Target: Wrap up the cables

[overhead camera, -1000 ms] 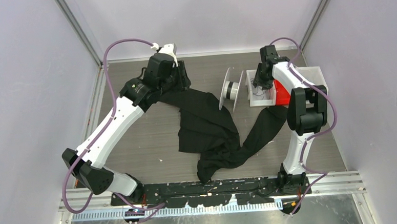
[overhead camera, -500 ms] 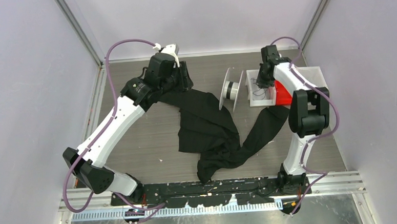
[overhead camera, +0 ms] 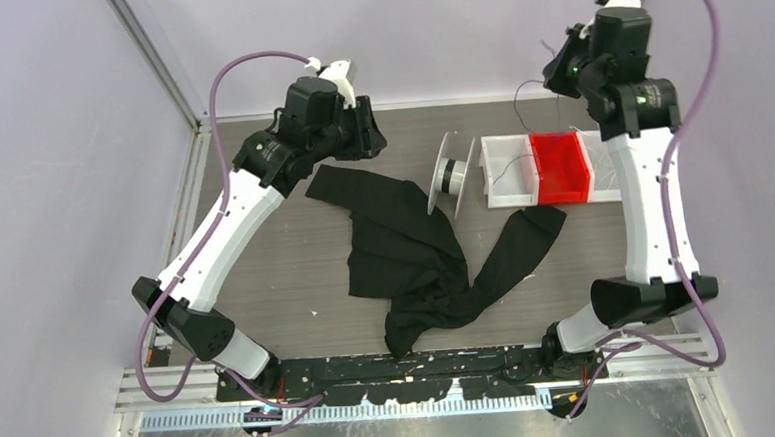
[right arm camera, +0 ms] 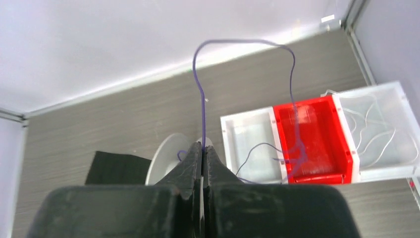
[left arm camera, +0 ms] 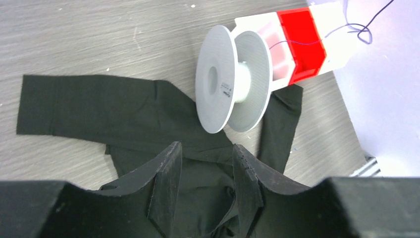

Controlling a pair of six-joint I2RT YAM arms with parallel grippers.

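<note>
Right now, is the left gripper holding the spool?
No, the left gripper is open and empty, with the white spool standing clear beyond its fingertips.

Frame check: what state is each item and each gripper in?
left gripper: open, empty.
right gripper: raised, shut on cable.
cable: pinched, looping down above the bins.
spool: standing on its rims.
black cloth: crumpled, unheld.
red bin: empty.

Pale lilac enclosure walls (overhead camera: 404, 27), matte and evenly lit, grey wood-grain tabletop (overhead camera: 286, 264), aluminium corner posts (overhead camera: 152, 59) at rear, ribbed metal strip (overhead camera: 374, 410) along near edge.
</note>
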